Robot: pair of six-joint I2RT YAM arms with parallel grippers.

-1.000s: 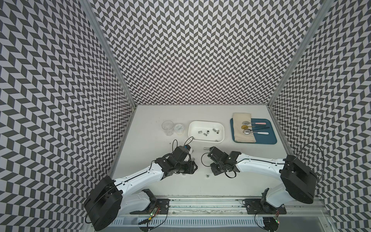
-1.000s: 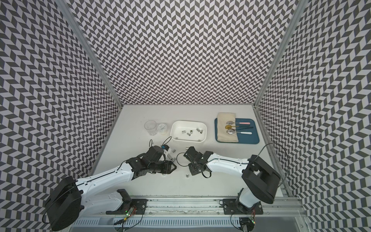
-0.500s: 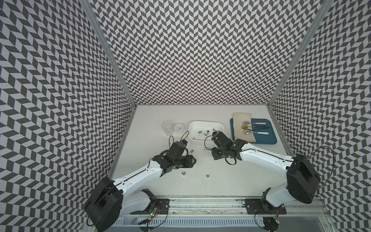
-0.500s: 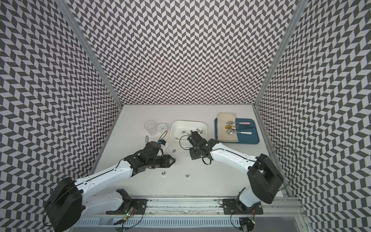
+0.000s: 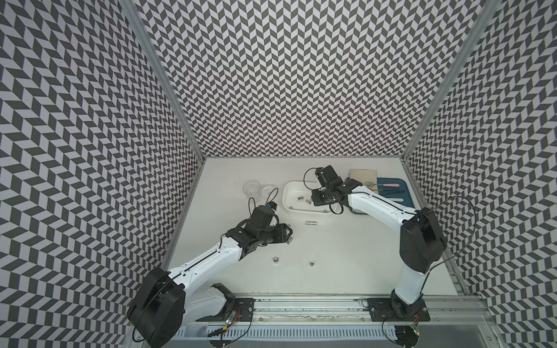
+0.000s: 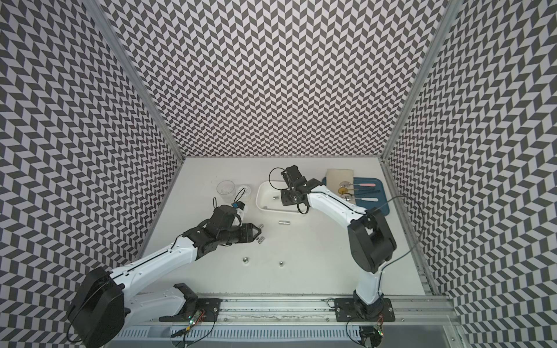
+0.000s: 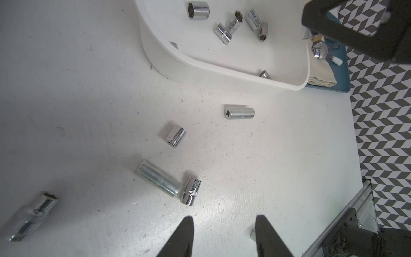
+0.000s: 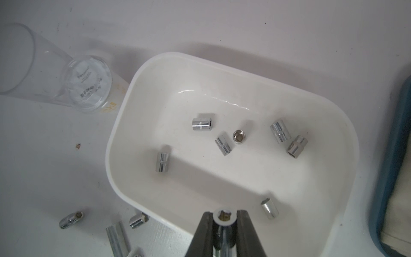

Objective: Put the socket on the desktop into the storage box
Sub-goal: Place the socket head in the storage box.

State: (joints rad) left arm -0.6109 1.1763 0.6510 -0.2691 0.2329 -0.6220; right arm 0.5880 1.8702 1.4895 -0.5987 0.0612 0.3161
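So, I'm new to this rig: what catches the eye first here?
The black-and-white chevron walls dominate. The right pincer grips a chrome socket over the white storage box, which holds several sockets. Loose sockets lie on the desktop before the open left pincer.

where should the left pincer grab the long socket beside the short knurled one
Probably across its smooth barrel near the middle, coming straight down from above: the long socket lies flat on the desktop, and the knurled socket crowds one end.
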